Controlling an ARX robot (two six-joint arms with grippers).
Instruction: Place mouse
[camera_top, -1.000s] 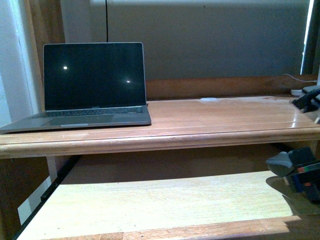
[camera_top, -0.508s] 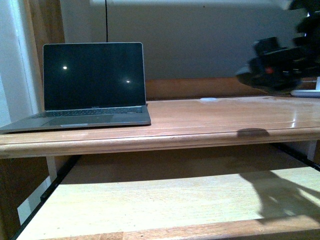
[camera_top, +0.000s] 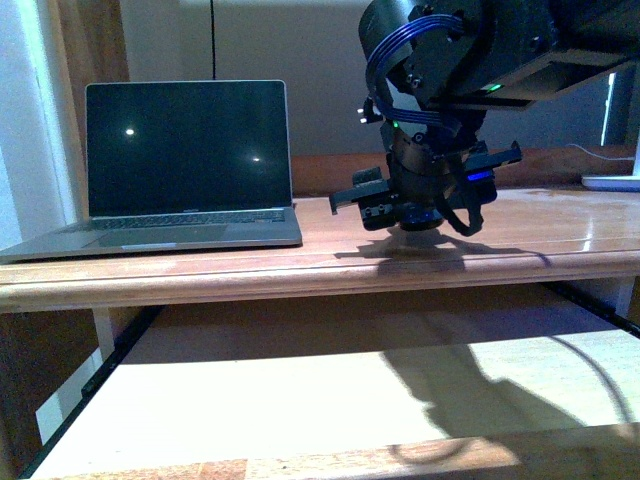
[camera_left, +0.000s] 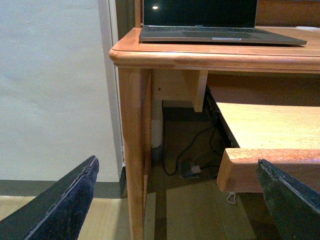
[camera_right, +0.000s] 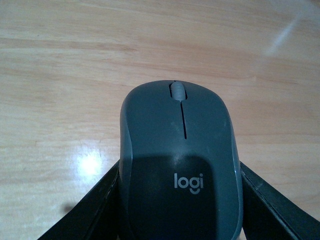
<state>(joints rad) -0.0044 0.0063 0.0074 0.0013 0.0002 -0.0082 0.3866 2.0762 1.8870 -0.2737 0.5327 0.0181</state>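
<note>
Since half a second ago, your right arm has swung in from the far right edge of the front view and come down, so the right gripper (camera_top: 415, 212) now hangs low over the wooden desk top (camera_top: 300, 265), to the right of the open laptop (camera_top: 185, 165) and well apart from it. The claw is clamped on the mouse (camera_right: 180, 170). In the right wrist view, its black fingers (camera_right: 97, 207) press against both flanks of the dark grey shell. The scroll wheel (camera_right: 177, 91) points away from the camera and the "logi" lettering sits near the rear. Pale wood grain fills the frame around the mouse, with a bright glare spot beside it. You cannot tell whether the mouse's underside touches the desk, though a dark shadow lies directly under the gripper. The laptop's screen is black except for two small light reflections. Below the desk top, a lighter pull-out shelf (camera_top: 300, 400) carries the arm's broad shadow. Your left gripper (camera_left: 175, 200) is spread wide with nothing between its fingers. It sits low beside the desk's leg (camera_left: 135, 150), looking at cables (camera_left: 192, 150) on the floor under the desk.
</note>
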